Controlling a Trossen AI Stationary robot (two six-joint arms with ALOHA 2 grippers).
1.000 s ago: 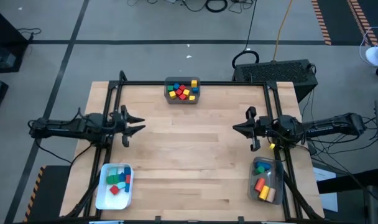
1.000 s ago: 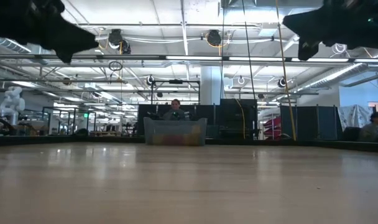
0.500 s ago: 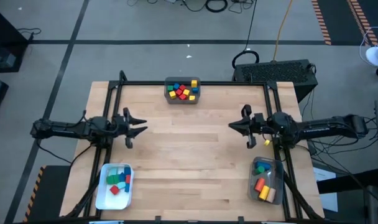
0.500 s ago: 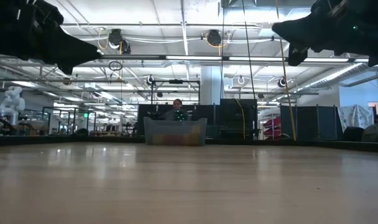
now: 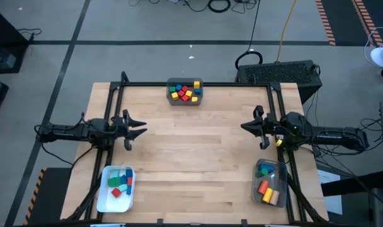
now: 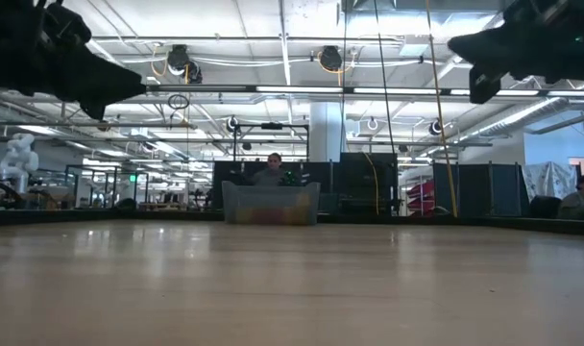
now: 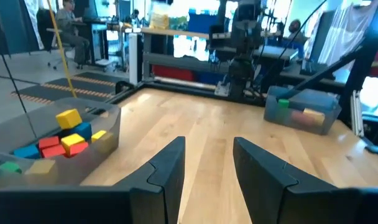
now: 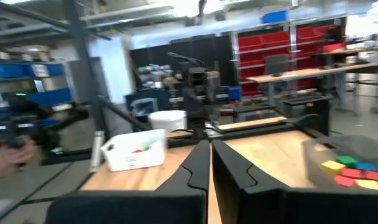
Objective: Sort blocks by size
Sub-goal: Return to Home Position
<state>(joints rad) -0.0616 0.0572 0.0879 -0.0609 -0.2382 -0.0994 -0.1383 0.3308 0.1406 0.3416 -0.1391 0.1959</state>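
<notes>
**High view.** The wooden table (image 5: 191,164) carries three bins. The grey bin (image 5: 169,94) sits at the middle of the far edge and holds the grey-bin blocks (image 5: 184,93), which are red, yellow, blue and green. The white bin (image 5: 109,203) at the near left corner holds the white-bin blocks (image 5: 120,181), which are cyan, green, red and blue. The clear bin (image 5: 281,176) at the near right corner holds the clear-bin blocks (image 5: 265,186), which are tan, red, yellow, blue and green. The left claw (image 5: 141,126) hangs over the table's left side and the right claw (image 5: 245,127) over its right side. They point toward each other, and each is well apart from every bin. No block lies loose on the table.

**Low view.** The left claw (image 6: 119,82) and the right claw (image 6: 470,58) show as dark shapes high above the table top. The grey bin (image 6: 271,204) stands at the far edge, and a person sits beyond it.

**Left wrist view.** The left claw (image 7: 207,168) is released, with its fingers spread and nothing between them. The grey-bin blocks (image 7: 68,134) lie off to one side, and the clear bin (image 7: 304,115) stands across the table.

**Right wrist view.** The right claw (image 8: 211,165) is clenched on nothing, with only a sliver between its fingers. The white bin (image 8: 136,152) stands across the table. The grey-bin blocks (image 8: 347,171) lie to one side.
</notes>
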